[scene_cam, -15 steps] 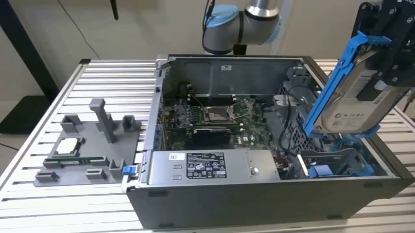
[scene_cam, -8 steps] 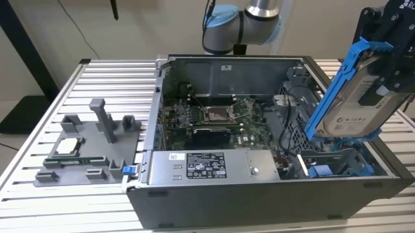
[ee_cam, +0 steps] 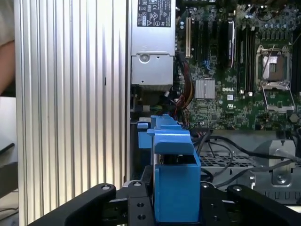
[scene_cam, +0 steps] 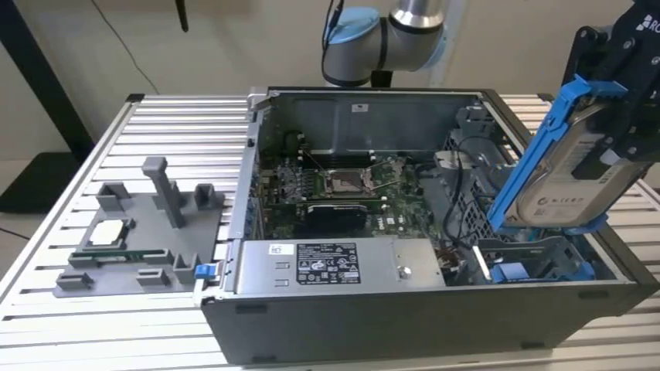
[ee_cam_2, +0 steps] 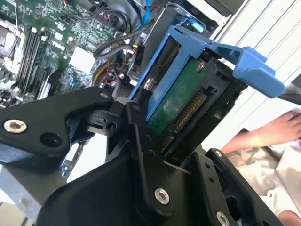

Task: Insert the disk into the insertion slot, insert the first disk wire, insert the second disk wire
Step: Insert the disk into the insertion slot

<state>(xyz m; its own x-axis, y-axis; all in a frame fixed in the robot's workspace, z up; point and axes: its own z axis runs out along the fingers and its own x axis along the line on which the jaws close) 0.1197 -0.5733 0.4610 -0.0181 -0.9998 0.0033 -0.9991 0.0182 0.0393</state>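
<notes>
Exterior view: the open computer case [scene_cam: 413, 325] fills mid-frame, its power-supply box [scene_cam: 330, 267] along the lower edge. At right the disk [scene_cam: 573, 178] hangs tilted just above the insertion slot [scene_cam: 536, 259] at lower right, not yet in it, held by the gripper [scene_cam: 610, 151], whose fingers pinch its blue carrier. By my reading no step is done; insertion and both wires remain. Which cables are the disk wires is unclear, and the frame's right edge crops the gripper.

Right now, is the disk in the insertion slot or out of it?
Out. The gripper holds the disk tilted above the case, its lower end just above the insertion slot.
</notes>
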